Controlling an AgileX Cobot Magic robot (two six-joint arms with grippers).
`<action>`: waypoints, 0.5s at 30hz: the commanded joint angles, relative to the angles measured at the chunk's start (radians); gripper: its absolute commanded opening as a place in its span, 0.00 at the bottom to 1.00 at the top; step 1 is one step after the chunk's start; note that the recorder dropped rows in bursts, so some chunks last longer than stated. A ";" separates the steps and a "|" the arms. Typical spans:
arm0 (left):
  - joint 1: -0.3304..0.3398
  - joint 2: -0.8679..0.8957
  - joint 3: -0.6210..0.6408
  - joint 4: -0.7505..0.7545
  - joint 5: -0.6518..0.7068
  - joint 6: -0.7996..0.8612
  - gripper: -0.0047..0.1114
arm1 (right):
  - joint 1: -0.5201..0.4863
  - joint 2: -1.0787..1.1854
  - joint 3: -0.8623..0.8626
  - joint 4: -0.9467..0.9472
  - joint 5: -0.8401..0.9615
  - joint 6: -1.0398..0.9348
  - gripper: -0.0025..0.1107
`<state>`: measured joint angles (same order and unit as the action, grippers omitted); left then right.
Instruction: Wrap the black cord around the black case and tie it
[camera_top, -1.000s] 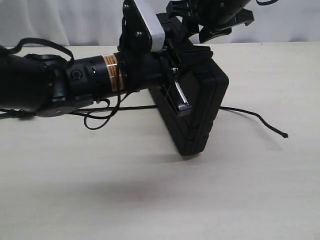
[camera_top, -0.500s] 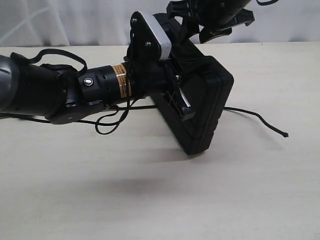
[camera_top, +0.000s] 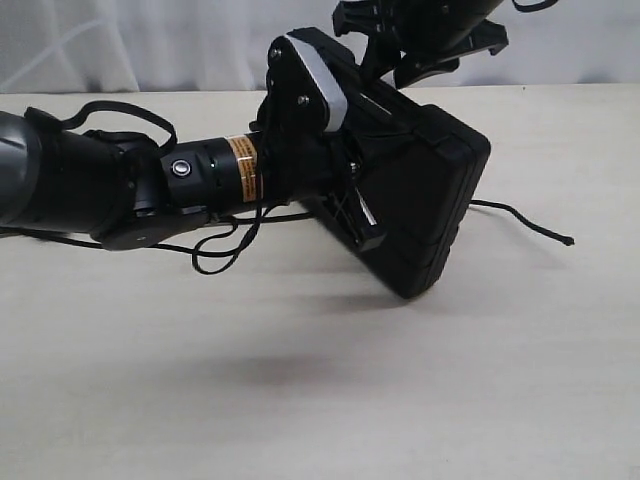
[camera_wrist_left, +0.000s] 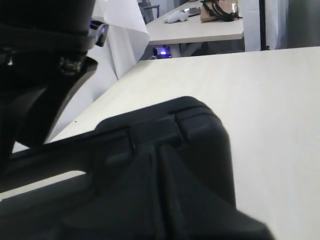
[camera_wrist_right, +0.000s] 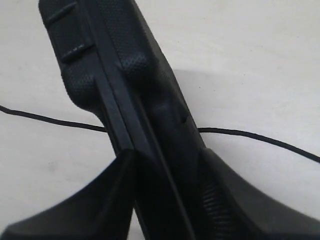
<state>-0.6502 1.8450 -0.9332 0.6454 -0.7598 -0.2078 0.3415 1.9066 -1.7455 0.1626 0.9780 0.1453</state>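
The black case (camera_top: 425, 205) is lifted off the table and tilted, with one corner pointing down. My left gripper (camera_top: 355, 205) is shut on its left edge; in the left wrist view the case (camera_wrist_left: 170, 145) fills the space at the gripper (camera_wrist_left: 160, 200). My right gripper (camera_top: 398, 82) comes down from above on the case's upper edge. In the right wrist view its fingers (camera_wrist_right: 250, 200) press both sides of the case (camera_wrist_right: 120, 75). The black cord (camera_top: 520, 222) lies on the table beneath the case, and its knotted tip (camera_top: 570, 241) trails off to the right. The cord (camera_wrist_right: 260, 136) passes under the case.
The left arm's thin black cables (camera_top: 215, 250) loop over the table beside the cord. A pale curtain (camera_top: 150, 45) closes off the table's back edge. Another table with objects (camera_wrist_left: 200, 25) stands farther away.
The left arm has rolled and moved down, swinging the case flatter so its right corner rose and moved right. The right gripper's jaws have narrowed onto the case.
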 joint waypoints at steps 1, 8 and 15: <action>-0.002 -0.033 0.002 0.049 0.082 -0.056 0.04 | -0.004 0.034 0.019 -0.044 0.072 0.006 0.20; -0.002 -0.103 0.002 0.075 0.320 -0.095 0.04 | -0.004 0.034 0.019 -0.052 0.058 -0.022 0.06; -0.002 -0.108 0.002 0.073 0.334 -0.179 0.04 | -0.004 0.034 0.019 -0.042 0.028 0.098 0.06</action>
<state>-0.6502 1.7442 -0.9332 0.7195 -0.4282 -0.3342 0.3415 1.9066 -1.7474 0.1710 0.9734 0.1794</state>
